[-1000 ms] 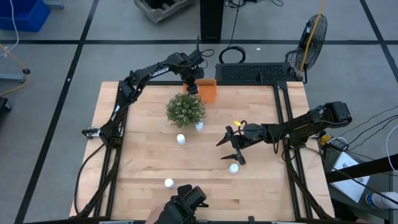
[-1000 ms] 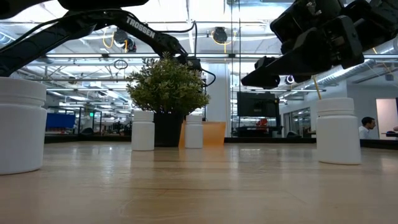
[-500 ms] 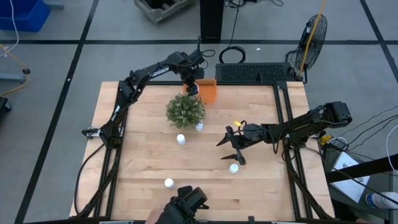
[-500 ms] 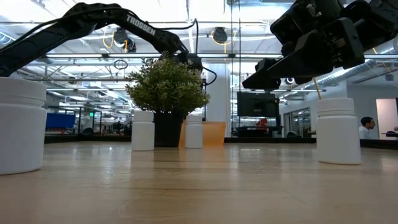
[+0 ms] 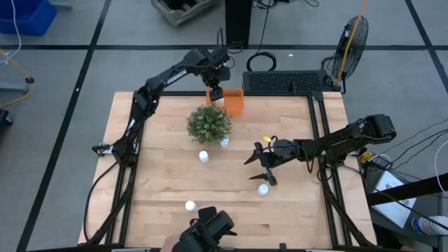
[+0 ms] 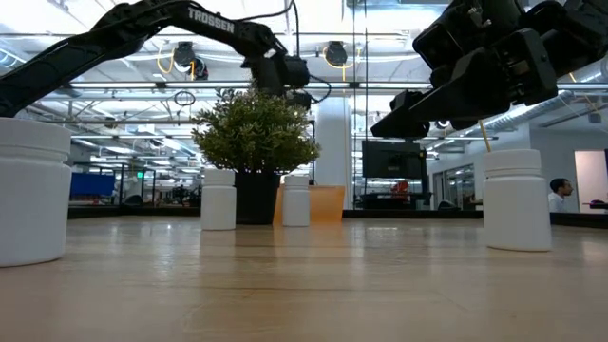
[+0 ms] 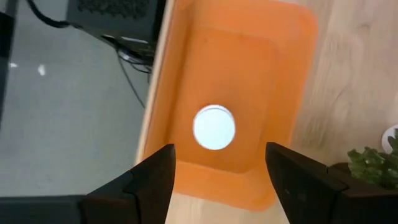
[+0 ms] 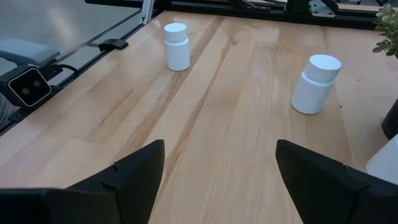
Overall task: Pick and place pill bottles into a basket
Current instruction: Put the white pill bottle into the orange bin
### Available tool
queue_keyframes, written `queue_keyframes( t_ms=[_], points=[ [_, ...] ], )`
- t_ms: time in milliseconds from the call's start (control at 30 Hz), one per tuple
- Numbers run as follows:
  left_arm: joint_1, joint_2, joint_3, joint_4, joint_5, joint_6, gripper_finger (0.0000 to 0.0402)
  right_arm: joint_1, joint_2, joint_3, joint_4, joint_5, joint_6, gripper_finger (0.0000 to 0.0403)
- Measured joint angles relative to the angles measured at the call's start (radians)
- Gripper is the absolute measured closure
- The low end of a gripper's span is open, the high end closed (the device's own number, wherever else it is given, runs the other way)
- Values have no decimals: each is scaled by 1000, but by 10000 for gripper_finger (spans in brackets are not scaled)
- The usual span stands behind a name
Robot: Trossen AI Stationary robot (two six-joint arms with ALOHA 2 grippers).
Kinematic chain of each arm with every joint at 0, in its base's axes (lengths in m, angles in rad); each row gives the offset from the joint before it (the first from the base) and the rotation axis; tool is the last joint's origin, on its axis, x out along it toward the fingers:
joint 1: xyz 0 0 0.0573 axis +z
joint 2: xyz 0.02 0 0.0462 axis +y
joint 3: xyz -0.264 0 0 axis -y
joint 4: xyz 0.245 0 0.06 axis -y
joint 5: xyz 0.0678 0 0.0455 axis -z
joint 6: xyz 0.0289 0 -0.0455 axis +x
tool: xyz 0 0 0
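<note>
End effector of your left arm [image 7: 216, 180] is hanging released above the basket [image 7: 292, 81], where one pill bottle [image 7: 214, 127] is standing inside, so next you are needing another bottle [image 5: 204, 157] from the surface [image 5: 161, 175].

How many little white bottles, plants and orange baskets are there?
Pill bottles: 5, one in the basket, four on the table
Plant: 1
Basket: 1
Total: 7

Overhead, table-level, two wrist cameras
</note>
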Motion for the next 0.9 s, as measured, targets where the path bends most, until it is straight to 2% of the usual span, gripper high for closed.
queue_keyframes(
  t_ms=[300, 467, 700, 900],
  points=[
    [-8, -151, 5, -17, -12, -8, 148, -3, 0, 0, 0, 2, -21, 106],
    [-53, -267, 5, -71, -11, -55, 149, -3, 0, 0, 2, 3, -25, 106],
    [-211, -397, 5, -289, 16, -189, 149, -6, 0, 0, -4, 4, -14, 106],
    [-428, -540, -125, -277, 36, -375, 148, -31, 0, 0, -2, 5, 23, 106]
  ],
)
